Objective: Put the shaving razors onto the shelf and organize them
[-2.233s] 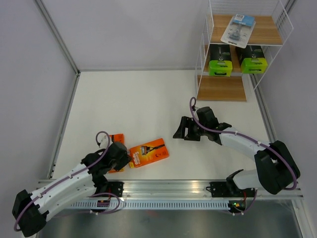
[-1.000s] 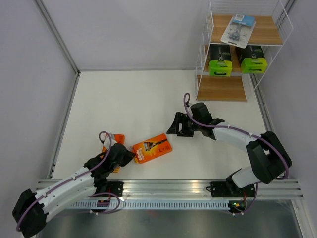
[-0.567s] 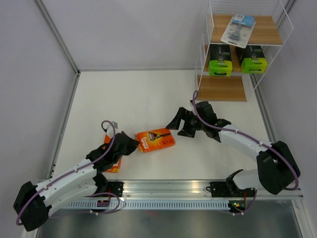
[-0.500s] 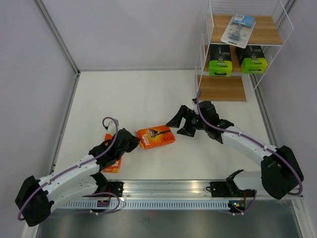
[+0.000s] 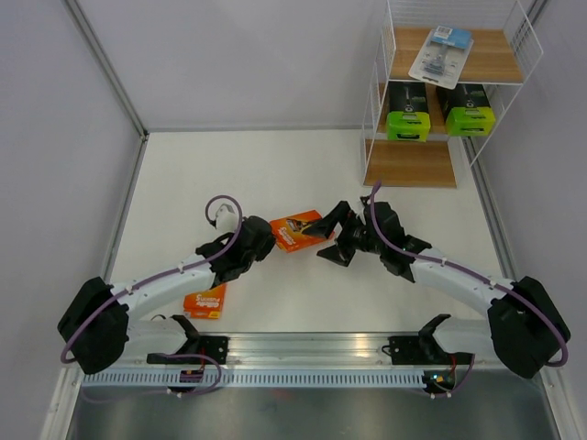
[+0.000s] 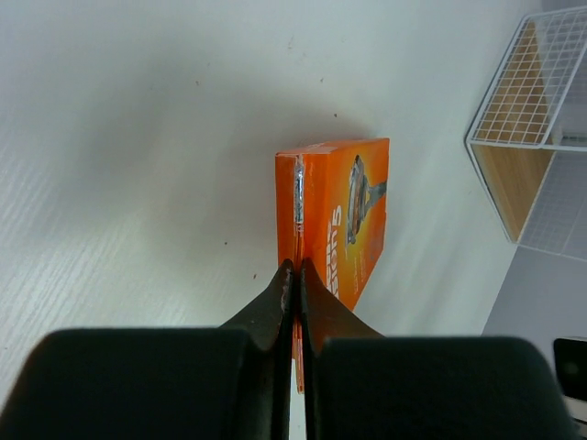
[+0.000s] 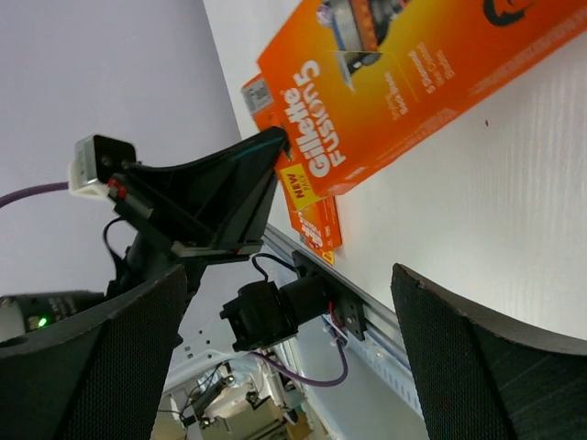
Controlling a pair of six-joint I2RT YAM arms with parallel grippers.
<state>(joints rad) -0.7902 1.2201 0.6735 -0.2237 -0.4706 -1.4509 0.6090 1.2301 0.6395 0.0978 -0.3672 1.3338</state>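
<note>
L grip (image 6: 295,275) pinches orange card (image 5: 299,231) | carried right, reaching spread R grip (image 5: 328,238)

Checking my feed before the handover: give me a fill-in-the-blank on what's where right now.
The left gripper is shut on an ___ razor card.
The right gripper has its jaws ___ beside that card.
Two black boxes sit on the shelf's ___ tier.
The clear blister pack lies on its ___ tier.
Missing: orange; open; middle; top.
</note>
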